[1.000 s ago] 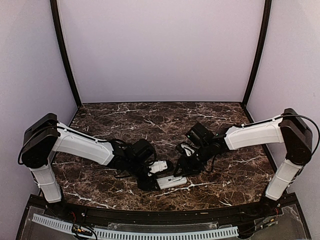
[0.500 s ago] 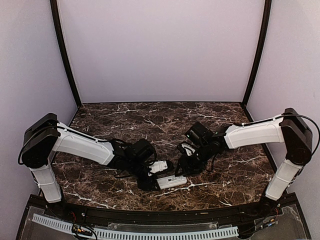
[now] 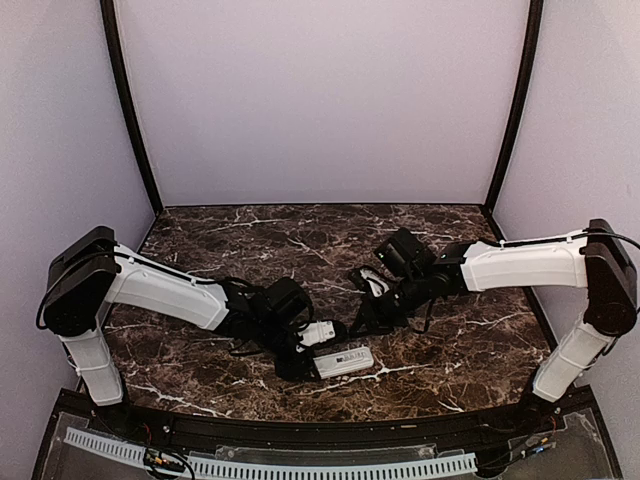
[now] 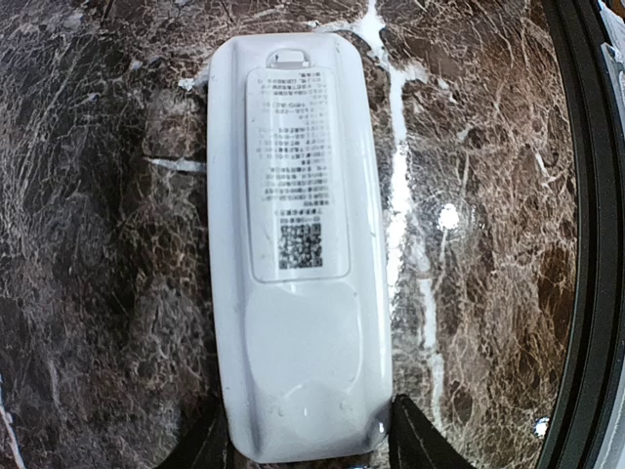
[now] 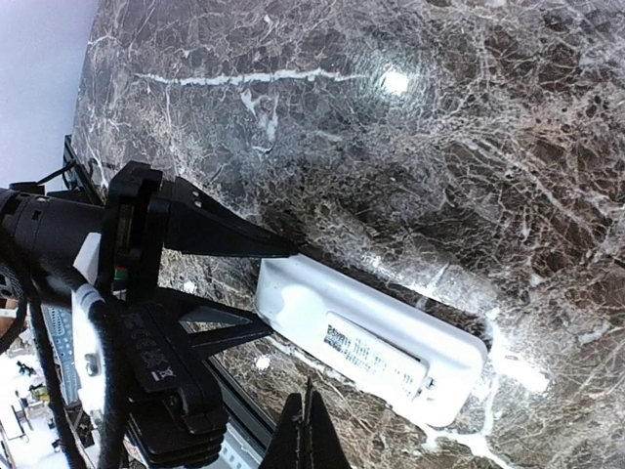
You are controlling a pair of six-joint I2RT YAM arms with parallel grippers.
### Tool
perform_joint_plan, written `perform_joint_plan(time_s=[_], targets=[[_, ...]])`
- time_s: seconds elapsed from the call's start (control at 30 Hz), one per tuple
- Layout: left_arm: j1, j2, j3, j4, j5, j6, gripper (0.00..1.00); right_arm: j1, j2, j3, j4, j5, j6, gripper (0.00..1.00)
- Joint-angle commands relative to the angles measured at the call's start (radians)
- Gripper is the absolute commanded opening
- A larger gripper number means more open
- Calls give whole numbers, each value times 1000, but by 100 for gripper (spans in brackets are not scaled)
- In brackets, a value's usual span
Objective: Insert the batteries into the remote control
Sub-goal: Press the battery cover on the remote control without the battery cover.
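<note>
Left end effector (image 4: 311, 435) clamps remote (image 4: 298, 244), cover on; right end effector (image 5: 306, 435) closed, seemingly empty. I'd judge batteries loaded.

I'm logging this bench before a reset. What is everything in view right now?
remote control: one, white, lying back face up on the table's near middle, no open compartment showing.
batteries: none visible.
table: one, dark brown marble with white veins.
backdrop walls: pale lilac, on three sides.
corner posts: two, black, at the rear corners.
left arm: one, white and black, jaws closed on one end of the remote control.
right arm: one, white and black, jaws shut and empty, just beyond the remote control.
</note>
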Motion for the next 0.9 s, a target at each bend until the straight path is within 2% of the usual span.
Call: perform_joint_plan(time_s=[0.0,0.23,0.37,0.57,0.63,0.8,0.87], targets=[[-9,55,-15,-76,15,-9,15,11,36,-59,88,-47,33,0],[-9,55,-13,-79,15,-9,15,8,123,-150,115,-30,57,0],[-10,55,-12,-80,14,-8,15,8,78,-130,65,9,34,0],[-11,55,-3,-94,11,-5,17,8,-9,-51,73,-43,-30,0],[-11,54,7,-111,11,0,23,8,-46,-32,64,-24,-70,0],[-11,-7,2,-114,37,-1,55,8,-103,31,-39,77,-198,19],[-9,-66,-14,-79,42,-5,65,8,-124,47,-49,99,-267,30]])
